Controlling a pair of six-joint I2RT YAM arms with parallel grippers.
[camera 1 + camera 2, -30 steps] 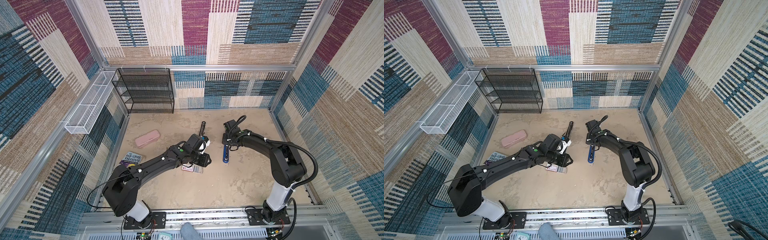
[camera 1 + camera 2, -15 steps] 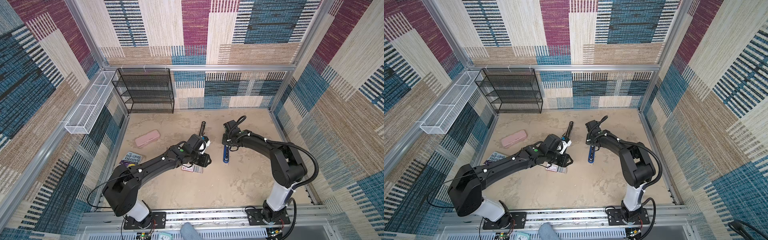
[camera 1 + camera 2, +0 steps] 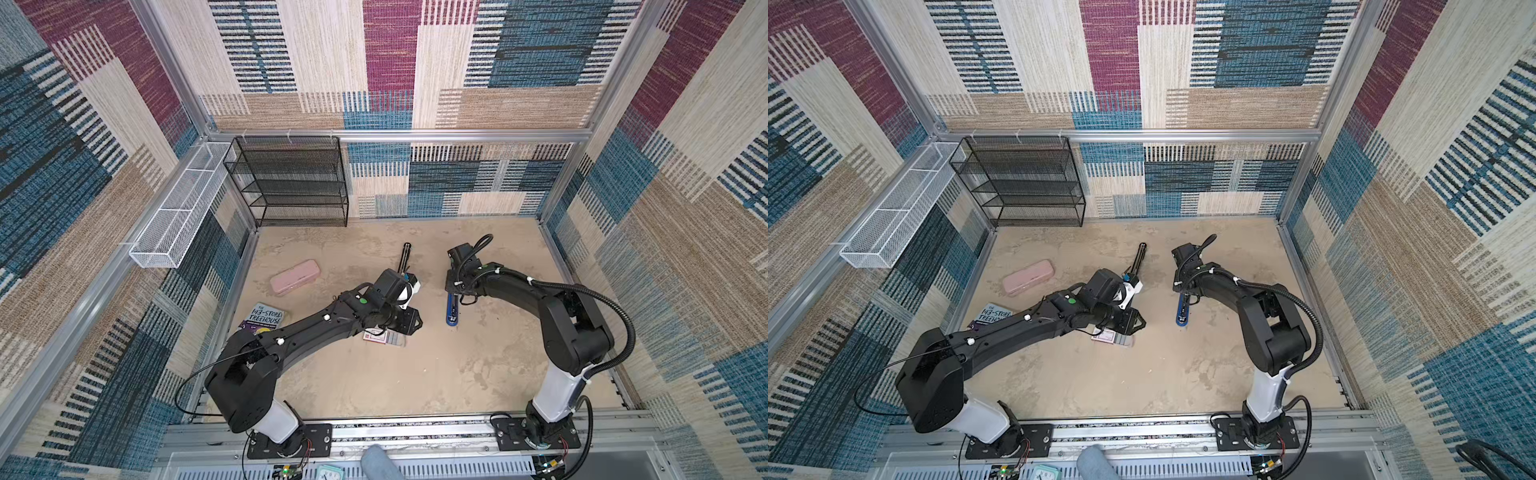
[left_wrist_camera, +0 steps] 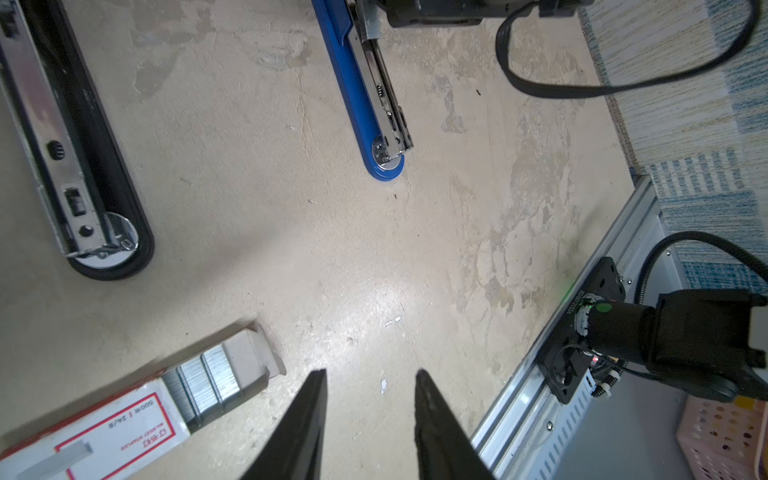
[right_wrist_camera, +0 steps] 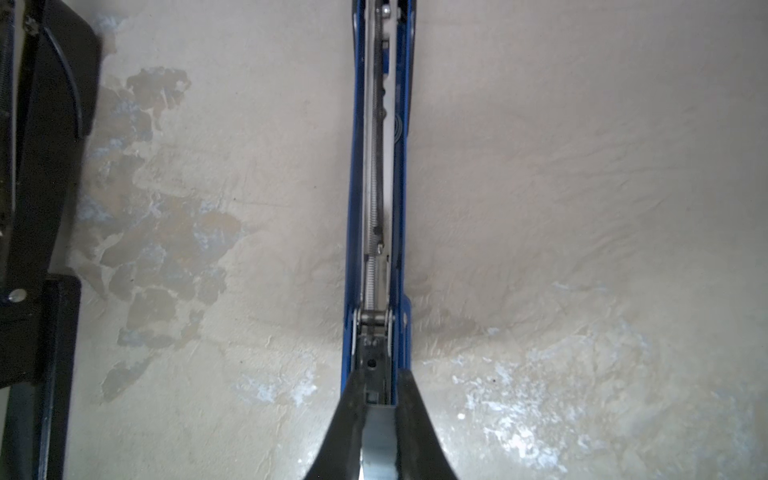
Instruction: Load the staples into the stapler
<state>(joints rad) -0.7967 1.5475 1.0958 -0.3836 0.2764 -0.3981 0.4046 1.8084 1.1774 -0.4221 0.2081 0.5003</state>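
A blue stapler (image 3: 452, 309) (image 3: 1182, 309) lies on the beige table with its metal staple channel (image 5: 378, 187) facing up. My right gripper (image 5: 379, 378) (image 3: 457, 291) is shut on a strip of staples at the channel, one finger on each side. The other staples (image 4: 203, 386) show as silvery strips in the beige tray slid out of a flat white box with a red edge (image 4: 104, 424) (image 3: 384, 337) (image 3: 1113, 337). My left gripper (image 4: 370, 374) (image 3: 405, 324) hangs just beside the tray's open end. It is open, with only bare table between its fingers.
A black stapler (image 3: 404, 257) (image 4: 62, 145) lies behind the left gripper. A pink pencil case (image 3: 295, 277) and a book (image 3: 266, 318) lie at the left. A black mesh shelf (image 3: 291, 183) stands at the back and a white wire basket (image 3: 178, 208) hangs on the left wall.
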